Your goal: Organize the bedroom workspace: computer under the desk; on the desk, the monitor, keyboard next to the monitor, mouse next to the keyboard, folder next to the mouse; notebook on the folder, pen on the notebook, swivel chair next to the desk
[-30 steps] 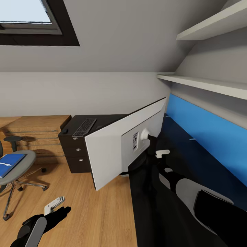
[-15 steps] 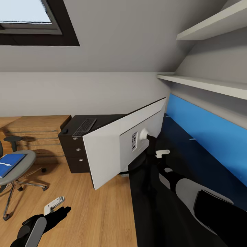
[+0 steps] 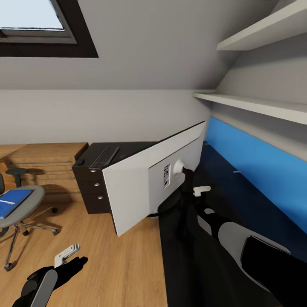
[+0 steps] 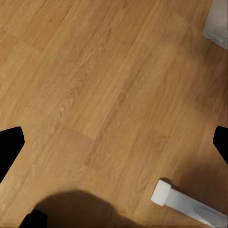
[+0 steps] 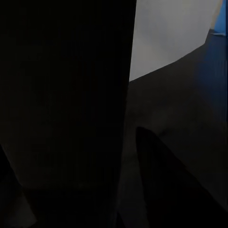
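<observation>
The desk (image 3: 204, 264), black with a blue back panel (image 3: 256, 170), runs from the lower middle of the head view toward 1 o'clock, its drawer block (image 3: 91, 187) with silver knobs standing at about 8 o'clock from picture centre. The monitor (image 3: 140, 187) is over the desk with its pale grey back toward the camera, tilted so its lower corner overhangs the wooden floor (image 3: 119, 264); its round base (image 3: 168, 207) is over the desk edge. The swivel chair (image 3: 21, 209) sits at 8 o'clock on the floor, well apart from the desk, with the blue folder (image 3: 10, 201) lying on its seat. The keyboard (image 3: 104, 157) lies on the drawer block's top, the mouse (image 3: 80, 162) just beside it toward 8 o'clock. The right gripper (image 3: 189, 181) reaches to the monitor's stand behind the screen; whether its fingers clasp the stand I cannot tell. The left gripper (image 3: 68, 256) hangs over bare floor at 7 o'clock, fingers (image 4: 164, 192) spread wide apart, holding nothing.
</observation>
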